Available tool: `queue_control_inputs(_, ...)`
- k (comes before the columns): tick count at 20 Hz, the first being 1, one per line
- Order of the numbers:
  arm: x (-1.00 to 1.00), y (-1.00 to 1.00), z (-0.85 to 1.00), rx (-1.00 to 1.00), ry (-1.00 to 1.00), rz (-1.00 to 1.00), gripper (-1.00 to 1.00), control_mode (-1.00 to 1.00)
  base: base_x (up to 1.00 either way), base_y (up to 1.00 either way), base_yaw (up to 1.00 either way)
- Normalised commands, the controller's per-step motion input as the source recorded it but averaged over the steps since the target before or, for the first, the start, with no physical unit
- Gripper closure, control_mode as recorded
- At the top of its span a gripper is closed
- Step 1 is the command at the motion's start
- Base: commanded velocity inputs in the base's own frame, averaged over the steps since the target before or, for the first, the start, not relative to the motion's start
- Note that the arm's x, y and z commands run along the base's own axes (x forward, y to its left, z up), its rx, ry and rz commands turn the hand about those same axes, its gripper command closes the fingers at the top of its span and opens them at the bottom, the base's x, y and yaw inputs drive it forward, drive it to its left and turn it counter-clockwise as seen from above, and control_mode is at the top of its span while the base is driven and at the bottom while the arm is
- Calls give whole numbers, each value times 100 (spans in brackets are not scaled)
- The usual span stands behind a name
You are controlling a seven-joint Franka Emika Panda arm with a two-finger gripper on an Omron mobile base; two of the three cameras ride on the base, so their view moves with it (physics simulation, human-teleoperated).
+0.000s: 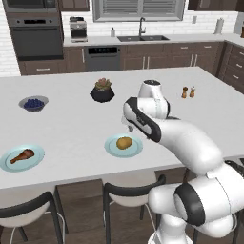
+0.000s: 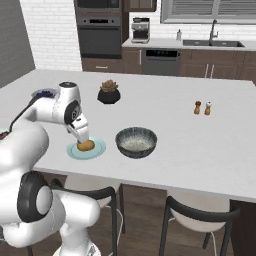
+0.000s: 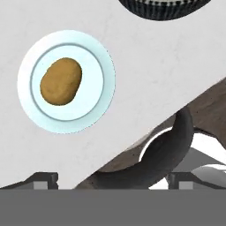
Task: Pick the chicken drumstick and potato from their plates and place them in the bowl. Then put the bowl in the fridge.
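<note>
The potato (image 3: 61, 81) lies in the middle of a pale blue plate (image 3: 95, 112) near the front edge of the white surface (image 1: 71, 119). The robot's jaws hang above this plate, spread wide apart with nothing between them; in the hand view the two dark fingertips (image 3: 42, 178) sit far apart at the bottom, and the potato is off to the upper left of them, untouched. In the right base view the hand is just over the potato's plate (image 2: 97, 148). The dark grey bowl (image 2: 136, 142) with its speckled inside stands just beside that plate, on the side away from the arm, and holds no food. The chicken drumstick (image 1: 22, 155) rests on a second blue plate (image 1: 9, 164), well apart along the same front edge. Further back on the surface are a small bowl of blueberries (image 1: 33, 103), a black pot with a succulent (image 1: 102, 90) and two small shakers (image 1: 188, 92). Dark chairs (image 1: 128, 190) are tucked under the front edge
</note>
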Motion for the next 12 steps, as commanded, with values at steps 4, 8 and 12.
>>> queue_control_inputs(4,98,0,-23,9,18,-2,-100,-100,0,0,0)
queue_control_inputs(8,92,0,-36,0,15,0,-100,-100,0,0,0)
queue_control_inputs(12,73,11,-43,0,12,0,-100,-100,0,0,0)
